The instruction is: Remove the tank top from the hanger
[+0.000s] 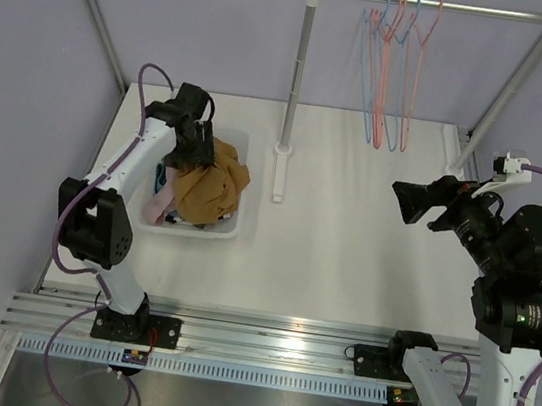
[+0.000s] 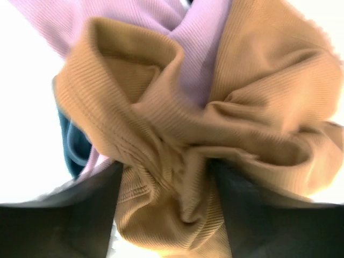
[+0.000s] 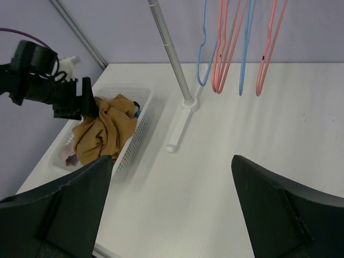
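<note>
The mustard ribbed tank top lies bunched in the white basket at my left gripper. In the left wrist view the fabric is between my dark fingers, and the left gripper is opening. It also shows in the right wrist view. Several bare pink and blue hangers hang on the rack's rail, and no garment is on them. My right gripper is open and empty, raised at the right; its jaws stand wide apart above the table.
The basket holds pink cloth and dark blue cloth under the tank top. The rack's left pole and its foot stand just right of the basket. The right pole slants at the back right.
</note>
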`<state>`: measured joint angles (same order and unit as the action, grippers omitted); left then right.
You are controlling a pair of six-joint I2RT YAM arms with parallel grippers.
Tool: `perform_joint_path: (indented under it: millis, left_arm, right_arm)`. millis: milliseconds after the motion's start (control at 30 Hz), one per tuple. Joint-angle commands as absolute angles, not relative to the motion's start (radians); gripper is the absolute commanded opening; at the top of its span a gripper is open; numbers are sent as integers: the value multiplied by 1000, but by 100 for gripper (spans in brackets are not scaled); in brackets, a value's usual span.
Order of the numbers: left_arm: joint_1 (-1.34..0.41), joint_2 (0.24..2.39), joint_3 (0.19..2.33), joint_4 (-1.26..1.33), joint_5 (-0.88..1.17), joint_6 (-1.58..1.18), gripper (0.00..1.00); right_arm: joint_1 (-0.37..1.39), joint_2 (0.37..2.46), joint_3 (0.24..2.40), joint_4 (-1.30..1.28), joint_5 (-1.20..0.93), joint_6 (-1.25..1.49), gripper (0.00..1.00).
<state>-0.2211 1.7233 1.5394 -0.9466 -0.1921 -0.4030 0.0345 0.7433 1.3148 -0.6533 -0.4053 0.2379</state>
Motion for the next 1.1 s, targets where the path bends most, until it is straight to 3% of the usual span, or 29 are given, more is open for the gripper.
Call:
perform_joint_path:
  millis: [0, 100, 333, 600, 833, 1067]
  left_arm:
    - [-221, 1587, 1669, -1000, -190, -413, 82]
    - [-219, 1530, 1696, -1012, -176, -402, 99]
    - [-219, 1323, 1720, -1014, -195, -339, 99]
    - [-219, 818, 1399, -867, -262, -216, 99]
    - [-219, 608, 1283, -962, -344, -169, 99]
    - [-219, 482, 1177, -992, -236, -147, 99]
  right_arm:
    - [37, 753, 1351, -673, -402, 200, 100]
    - [35, 752, 1358, -712, -339, 176, 99]
    - [37, 745, 1364, -898, -48, 124, 100]
    - [60, 690, 1301, -902, -75, 107, 99]
    - [61, 687, 1264, -908, -58, 103, 99]
    - [115, 652, 1259, -931, 72, 68, 99]
